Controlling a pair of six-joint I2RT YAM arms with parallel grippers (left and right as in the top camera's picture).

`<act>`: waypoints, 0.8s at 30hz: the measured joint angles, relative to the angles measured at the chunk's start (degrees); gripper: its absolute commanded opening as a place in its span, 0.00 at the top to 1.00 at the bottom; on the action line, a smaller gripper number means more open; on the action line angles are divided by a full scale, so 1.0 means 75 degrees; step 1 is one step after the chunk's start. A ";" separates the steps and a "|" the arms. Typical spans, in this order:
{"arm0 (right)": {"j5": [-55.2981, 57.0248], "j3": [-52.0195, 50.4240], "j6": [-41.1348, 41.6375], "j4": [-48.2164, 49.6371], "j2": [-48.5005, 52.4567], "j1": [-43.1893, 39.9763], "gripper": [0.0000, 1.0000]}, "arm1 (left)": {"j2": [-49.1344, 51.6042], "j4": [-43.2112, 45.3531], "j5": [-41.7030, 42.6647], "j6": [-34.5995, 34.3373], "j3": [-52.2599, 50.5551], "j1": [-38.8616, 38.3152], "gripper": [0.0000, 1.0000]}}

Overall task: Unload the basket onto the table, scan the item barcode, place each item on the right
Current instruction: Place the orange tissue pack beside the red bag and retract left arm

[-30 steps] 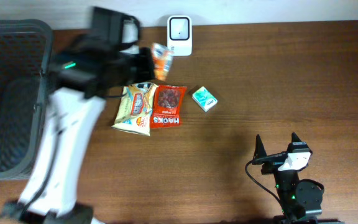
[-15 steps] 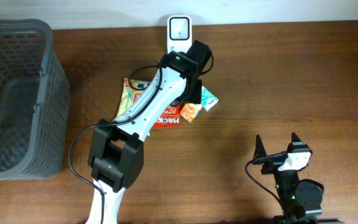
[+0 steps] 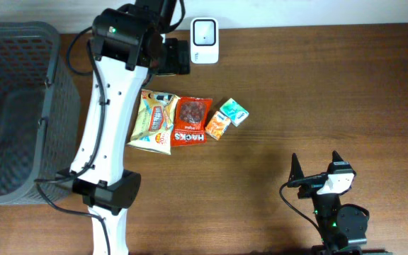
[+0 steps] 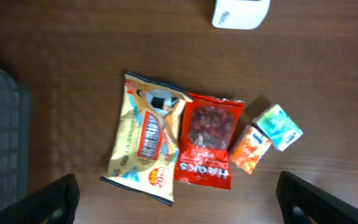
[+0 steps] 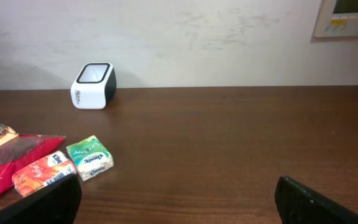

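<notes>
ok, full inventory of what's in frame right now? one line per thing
barcode scanner: 1, white with a pale, black-framed window, back edge of the table
mesh basket: 1, grey, left end of the table
snack bag: 1, cream-yellow, left of the item cluster
HACKS candy bag: 1, red, against the snack bag's right side
small pack: 1, orange, at the HACKS candy bag's right edge
tissue pack: 1, green-white, right end of the cluster
table: 1, dark brown wood
wall panel: 1, white, on the wall, right wrist view only
left gripper: 1, black, open, empty, above the cluster
right gripper: 1, black, open, empty, front right
</notes>
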 measured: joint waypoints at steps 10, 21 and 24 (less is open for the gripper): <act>0.0000 0.0000 0.0000 0.0000 0.0000 0.0000 0.02 | -0.1151 -0.0015 0.0600 0.1105 0.0000 0.1020 0.01; 0.0000 0.0000 -0.0003 0.0000 0.0000 0.0000 0.02 | -0.1955 -0.0017 0.0560 0.0924 0.0015 0.5849 0.01; -0.0003 0.0000 0.0000 0.0000 0.0000 0.0000 0.02 | -0.1955 -0.0017 0.0530 0.0906 0.0015 0.6158 0.01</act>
